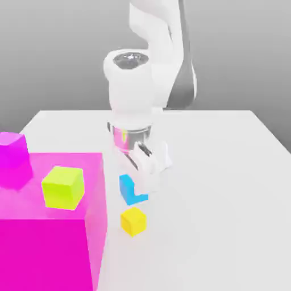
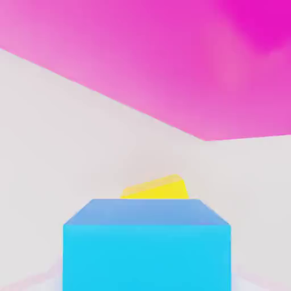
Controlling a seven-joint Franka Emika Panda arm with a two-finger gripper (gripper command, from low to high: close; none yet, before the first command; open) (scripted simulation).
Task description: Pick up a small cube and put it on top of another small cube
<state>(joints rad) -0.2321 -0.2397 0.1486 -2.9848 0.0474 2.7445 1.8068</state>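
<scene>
The small cyan-blue cube (image 1: 129,192) sits between the fingers of my gripper (image 1: 141,190), which is shut on it; a white finger (image 1: 150,173) covers part of its side. In the hand view the same cyan cube (image 2: 146,250) looms close. The small yellow cube (image 1: 133,221) rests on the white table just in front of the cyan one, apart from it. Its top edge peeks out behind the cyan cube in the hand view as a yellow cube (image 2: 160,188).
A big magenta block (image 1: 51,238) stands at the exterior view's left and appears as a magenta wall (image 2: 187,62) in the hand view. On it sit a lime-green cube (image 1: 62,187) and a small magenta cube (image 1: 12,152). The white table (image 1: 221,193) stretches to the right.
</scene>
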